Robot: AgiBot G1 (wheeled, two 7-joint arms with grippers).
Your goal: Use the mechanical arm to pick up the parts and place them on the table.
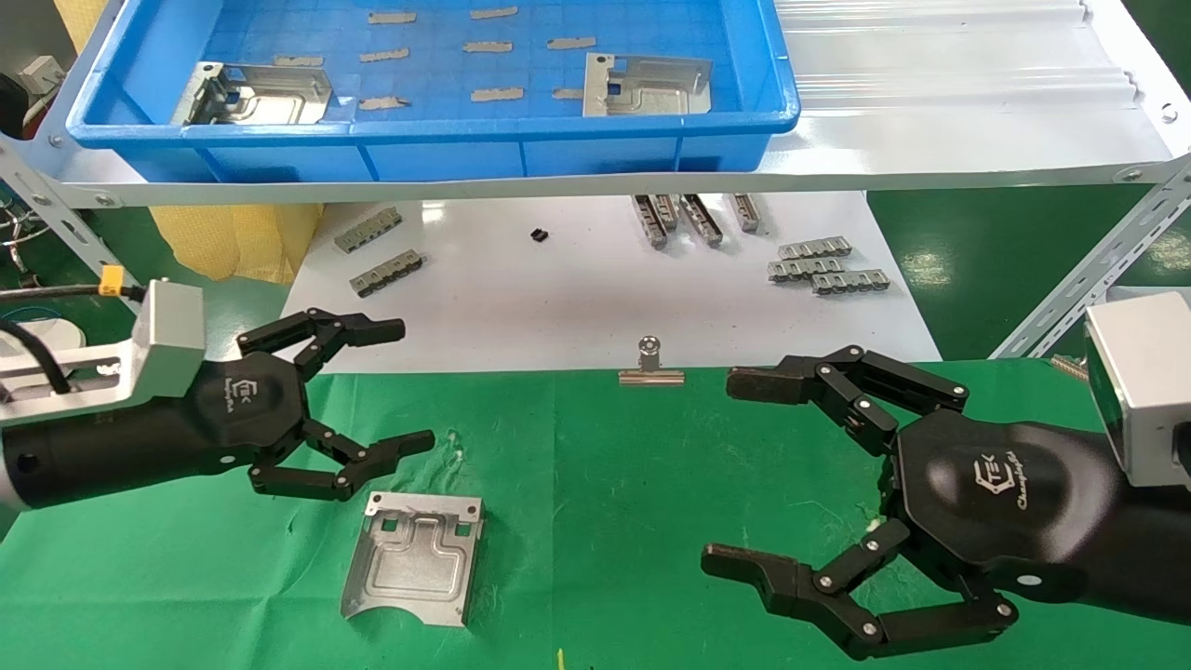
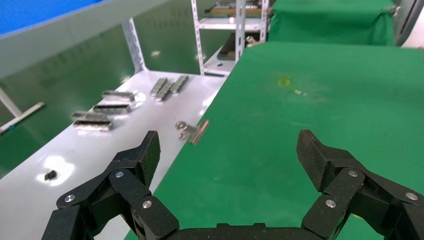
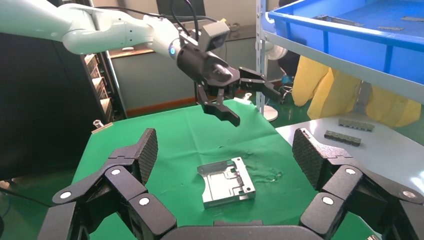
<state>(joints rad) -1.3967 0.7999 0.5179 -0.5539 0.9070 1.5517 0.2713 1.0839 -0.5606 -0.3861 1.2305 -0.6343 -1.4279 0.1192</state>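
One silvery stamped part point(image 1: 414, 556) lies flat on the green table point(image 1: 605, 484), just below and right of my left gripper point(image 1: 409, 386), which is open, empty and raised above the cloth. The part also shows in the right wrist view point(image 3: 227, 182). My right gripper point(image 1: 730, 475) is open and empty over the green cloth at the right. Two more parts lie in the blue tray point(image 1: 447, 154) on the shelf: one at its left point(image 1: 256, 95), one at its right point(image 1: 644, 86). The left wrist view shows my open left gripper point(image 2: 227, 150) over bare green cloth.
A silver binder clip point(image 1: 650, 365) sits at the edge of the glossy white board point(image 1: 577, 298). Small grey toothed strips point(image 1: 823, 265) lie on the board and in the tray. A slotted metal shelf frame point(image 1: 1089, 279) slants down at the right. Yellow cloth point(image 1: 237, 242) hangs at the back left.
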